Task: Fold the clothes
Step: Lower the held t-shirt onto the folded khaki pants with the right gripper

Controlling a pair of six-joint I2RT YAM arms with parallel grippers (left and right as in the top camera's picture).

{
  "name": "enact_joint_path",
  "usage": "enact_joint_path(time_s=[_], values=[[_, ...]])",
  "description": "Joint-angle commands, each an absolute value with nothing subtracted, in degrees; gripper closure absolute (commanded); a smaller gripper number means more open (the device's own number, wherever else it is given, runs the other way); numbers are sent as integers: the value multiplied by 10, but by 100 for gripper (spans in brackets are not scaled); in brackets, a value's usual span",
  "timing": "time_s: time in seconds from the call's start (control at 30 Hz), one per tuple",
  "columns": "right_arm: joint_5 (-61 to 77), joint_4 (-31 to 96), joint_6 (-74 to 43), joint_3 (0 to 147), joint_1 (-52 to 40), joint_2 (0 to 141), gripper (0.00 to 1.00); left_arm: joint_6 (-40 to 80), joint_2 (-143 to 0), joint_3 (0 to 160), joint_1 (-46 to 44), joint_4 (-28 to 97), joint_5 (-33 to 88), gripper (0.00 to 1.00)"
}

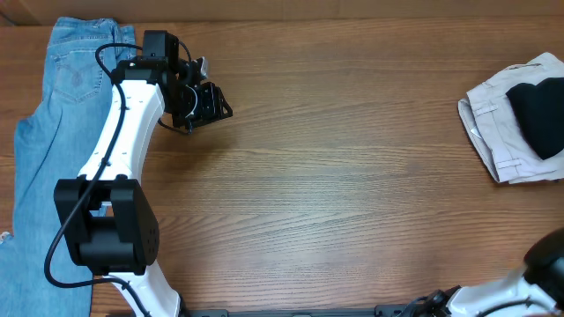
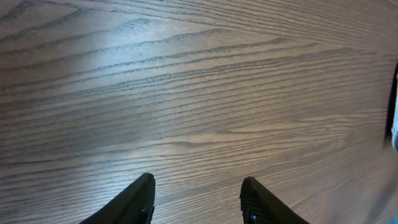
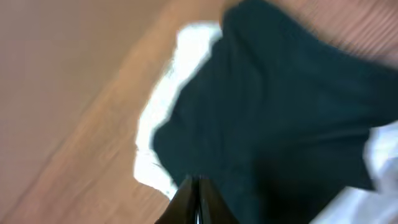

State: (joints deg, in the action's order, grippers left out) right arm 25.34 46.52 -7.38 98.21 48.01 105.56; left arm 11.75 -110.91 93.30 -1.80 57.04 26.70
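The black clothes (image 1: 539, 114) lie bunched on a pale folded garment (image 1: 498, 123) at the table's right edge. The blurred right wrist view shows the black clothes (image 3: 280, 112) filling most of the picture. My right gripper (image 3: 196, 182) is shut, with its tips well above the fabric. No cloth is pinched between them. My left gripper (image 1: 211, 101) hovers over bare wood at the far left. In its own view the left gripper (image 2: 198, 186) is open with nothing between the fingers.
Light blue jeans (image 1: 62, 106) lie stretched along the table's left edge, partly under the left arm. The pale garment (image 3: 168, 124) shows as a white rim beside the black fabric. Part of the right arm (image 1: 546, 264) shows at the bottom right corner.
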Motion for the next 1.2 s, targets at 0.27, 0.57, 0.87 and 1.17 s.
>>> enact_joint_path(time_s=[0.27,0.57,0.87,1.17], values=[[242,487,-56,987,484,1226,96,103,-1111,935,-20,571,264,51],[271,465,-55,987,484,1225,96,103,-1111,935,-20,575,263,51],[289,474,-56,990,484,1216,75,102,-1111,935,-20,574,245,50],[319,503,-58,1093,440,1117,59,89,-1111,936,-20,559,218,48]])
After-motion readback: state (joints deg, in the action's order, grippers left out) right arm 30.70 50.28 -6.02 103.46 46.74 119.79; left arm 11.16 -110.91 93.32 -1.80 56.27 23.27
